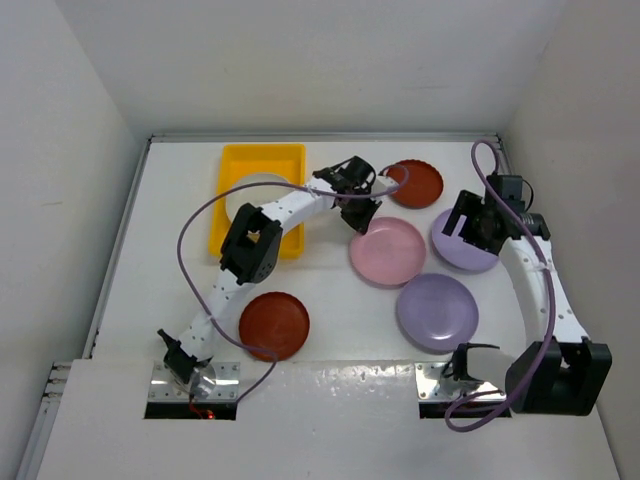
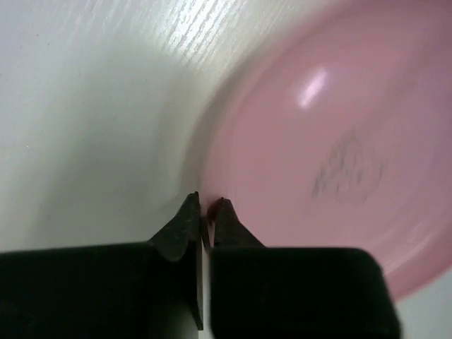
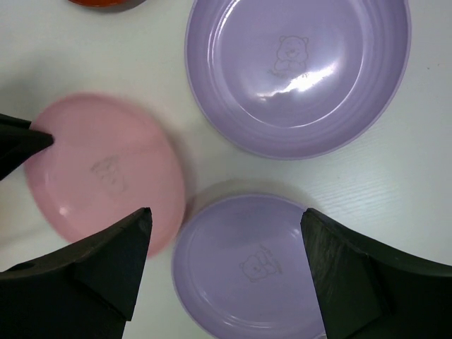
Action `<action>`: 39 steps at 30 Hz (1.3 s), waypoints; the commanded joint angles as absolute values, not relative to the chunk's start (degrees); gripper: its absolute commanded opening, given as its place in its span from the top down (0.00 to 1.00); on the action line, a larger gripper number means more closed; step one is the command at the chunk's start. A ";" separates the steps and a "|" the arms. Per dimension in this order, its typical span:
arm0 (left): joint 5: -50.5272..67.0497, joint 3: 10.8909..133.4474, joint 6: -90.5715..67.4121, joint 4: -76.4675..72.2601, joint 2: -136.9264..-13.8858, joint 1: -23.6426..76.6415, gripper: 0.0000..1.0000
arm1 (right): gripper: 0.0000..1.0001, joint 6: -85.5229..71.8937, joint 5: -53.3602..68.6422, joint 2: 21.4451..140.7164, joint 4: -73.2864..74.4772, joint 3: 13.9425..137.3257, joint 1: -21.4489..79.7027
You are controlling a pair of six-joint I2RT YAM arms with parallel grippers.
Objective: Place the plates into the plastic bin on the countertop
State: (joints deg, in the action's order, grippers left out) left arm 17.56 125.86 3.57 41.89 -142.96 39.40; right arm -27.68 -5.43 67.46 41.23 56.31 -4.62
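The left tool [image 2: 206, 206] is closed down to a narrow slit, and its two tips pinch the rim of the pink plate [image 2: 332, 141] at the plate's far-left edge. A shadow lies under that edge on the white worktop [image 2: 85, 106]. The rim is not raised, and the plate lies flat. The pink plate sits near the middle of the worktop, well outside the plastic bin [image 1: 262, 156].

The right tool [image 3: 224, 215] hangs high with its fingers spread wide and grips nothing. Below it lie two lavender plates side by side, close to each other but not touching. The far lavender plate [image 3: 296, 70] and the near lavender plate [image 3: 247, 272] each carry a small bear mark. The pink plate lies just left of them.

Farther out, one dark red plate [image 1: 415, 183] rests beyond the pink plate near the far edge. Another dark red plate [image 1: 274, 325] lies alone near the left arm's base. The yellow bin stands at the far left of the worktop and holds a cream plate [image 1: 245, 200]. The left arm [image 1: 290, 210] reaches across the bin's near-right corner.
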 commanded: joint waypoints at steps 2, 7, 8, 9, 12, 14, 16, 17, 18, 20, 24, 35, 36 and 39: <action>17.32 125.15 1.86 43.51 -142.12 37.28 1.00 | 0.15 -26.02 -6.42 66.18 41.22 56.60 -4.31; 19.58 127.97 -0.35 41.32 -138.26 33.06 1.00 | 0.15 -26.63 -5.10 67.76 40.43 57.04 -4.13; 20.99 128.49 -0.35 40.70 -137.47 32.52 1.00 | 0.15 -26.98 -4.75 68.37 39.99 57.13 -3.78; 22.48 128.50 -0.35 40.69 -136.68 31.74 1.00 | 0.17 -27.07 -4.66 68.73 39.90 57.22 -3.69; 27.15 130.68 0.52 39.90 -133.78 31.03 1.00 | 0.17 -27.86 -4.31 70.04 39.38 57.83 -2.64; 29.25 132.36 2.63 39.90 -131.15 29.37 1.00 | 0.17 -28.12 -4.48 70.40 39.02 58.36 -1.24; 29.88 133.67 3.86 39.29 -128.60 27.52 1.00 | 0.17 -28.91 -4.92 71.19 38.15 58.45 -0.44; 29.88 133.68 5.09 39.29 -127.19 25.07 1.00 | 0.17 -29.26 -5.01 71.54 37.71 58.62 1.30; 28.75 133.68 5.10 39.29 -124.13 23.48 1.00 | 0.17 -29.35 -5.36 72.41 37.79 58.62 1.93; 26.29 132.99 6.50 39.29 -121.30 17.95 1.00 | 0.18 -30.23 -6.06 72.86 36.83 58.62 3.77; 19.79 128.95 10.45 43.84 -116.55 9.24 1.00 | 0.18 -31.90 -7.90 76.19 35.08 58.53 7.38; 18.98 110.21 13.18 44.74 -115.04 -2.81 1.00 | 0.18 -33.75 -9.75 85.34 35.41 66.88 15.55; 19.59 109.52 12.49 44.74 -115.05 -2.81 1.00 | 0.18 -33.66 -9.93 85.69 35.59 67.93 16.34; 20.21 108.37 11.17 43.24 -116.37 -3.34 1.00 | 0.18 -33.49 -9.94 86.75 37.26 69.17 16.87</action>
State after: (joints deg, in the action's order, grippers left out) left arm 17.52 107.98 12.36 45.34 -117.99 -2.74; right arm -32.99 -8.67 86.35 36.42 66.43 16.08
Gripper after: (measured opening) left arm 0.003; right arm 0.821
